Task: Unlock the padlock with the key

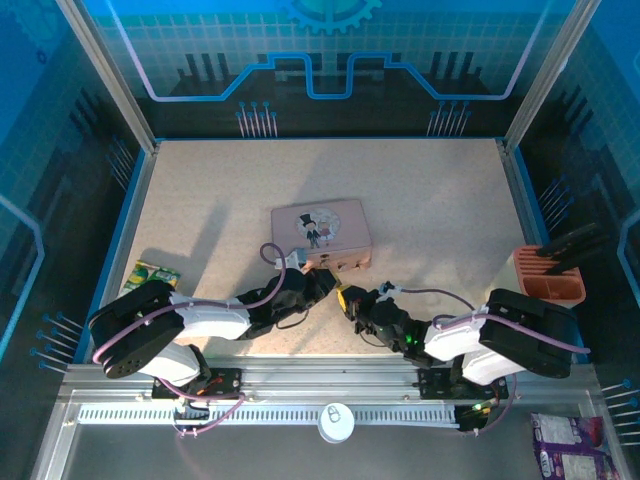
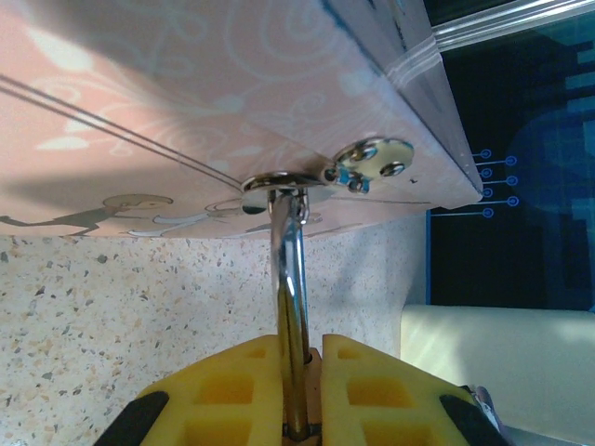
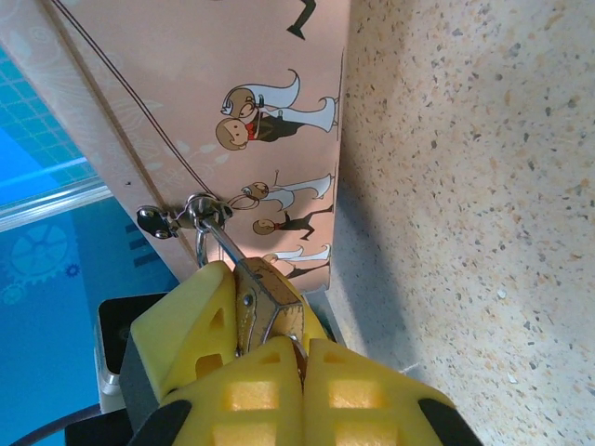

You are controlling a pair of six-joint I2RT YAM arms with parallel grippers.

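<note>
A pink tin (image 1: 320, 228) with cartoon bride-and-groom figures is sitting mid-table (image 1: 200, 200). Seen from above, a green packet (image 1: 155, 272) is lying at its 9 o'clock, an orange holder (image 1: 550, 278) at 3 o'clock, a purple bag (image 1: 575, 440) at 4 o'clock and a white disc (image 1: 336, 421) showing a lock symbol at 6 o'clock. The print on the packets is too small to read. The padlock (image 3: 270, 311) is hanging from the metal loop (image 2: 279, 181) on the tin's front wall, at the tin's 6 o'clock, with that wall standing close behind it. In the right wrist view its long axis is running from the brass body up to the shackle at 11 o'clock. In the left wrist view the shackle is pointing straight to 12 o'clock. The left gripper (image 2: 299, 348) is clamping narrowly on the padlock, with the silver shackle passing between its yellow pads. The right gripper (image 3: 302, 351) is pressing its fingers fully together right against the padlock's bottom end, crowding the left one. I cannot tell whether the key is lying between them.
</note>
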